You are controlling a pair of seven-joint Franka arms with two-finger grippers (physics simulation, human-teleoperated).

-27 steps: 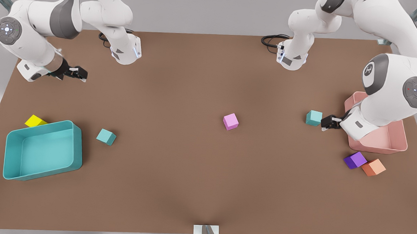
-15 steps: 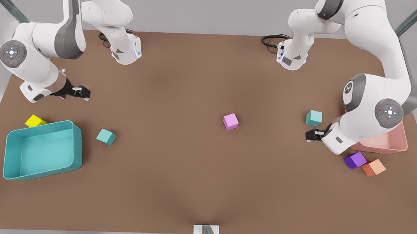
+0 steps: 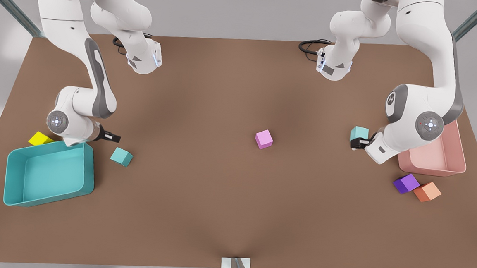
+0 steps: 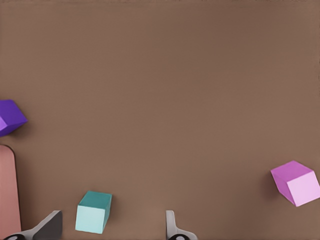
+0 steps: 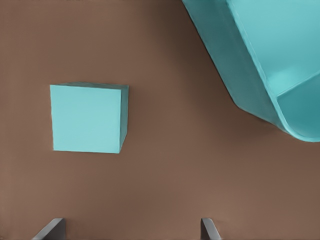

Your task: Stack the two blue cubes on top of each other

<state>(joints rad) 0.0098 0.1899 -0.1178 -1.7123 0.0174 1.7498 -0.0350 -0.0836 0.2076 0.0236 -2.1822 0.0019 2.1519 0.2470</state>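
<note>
Starting at the front view's left, the yellow cube (image 3: 40, 138) sits just behind the teal bin (image 3: 12, 170), and the right gripper (image 3: 112, 136) hangs low beside the bin's far corner. Its fingers (image 5: 54, 229) stand apart with nothing between them, and one blue cube (image 3: 121, 156) lies on the table (image 3: 201, 206) just ahead of them, near the bin's wall (image 5: 235, 75) but clear of it. In the right wrist view this cube (image 5: 87, 118) sits off toward one finger rather than midway between the two.

Further across, the pink cube (image 3: 264, 139) rests alone near the table's middle. Toward the front view's right, the other blue cube (image 3: 359, 134) stands on the table with the left gripper (image 3: 356, 144) close against it; the left wrist view shows that cube (image 4: 93, 212) between the spread fingers (image 4: 172, 227), nearer one side, and not yet clamped. The pink bin (image 3: 448, 163), purple cube (image 3: 406, 183) and orange cube (image 3: 427, 191) lie beyond.

Both blue cubes look like light, rigid blocks with flat matte faces, so slipping seems unlikely. I would take each across two opposite side faces, at about mid-height, keeping the top and bottom free for stacking.
</note>
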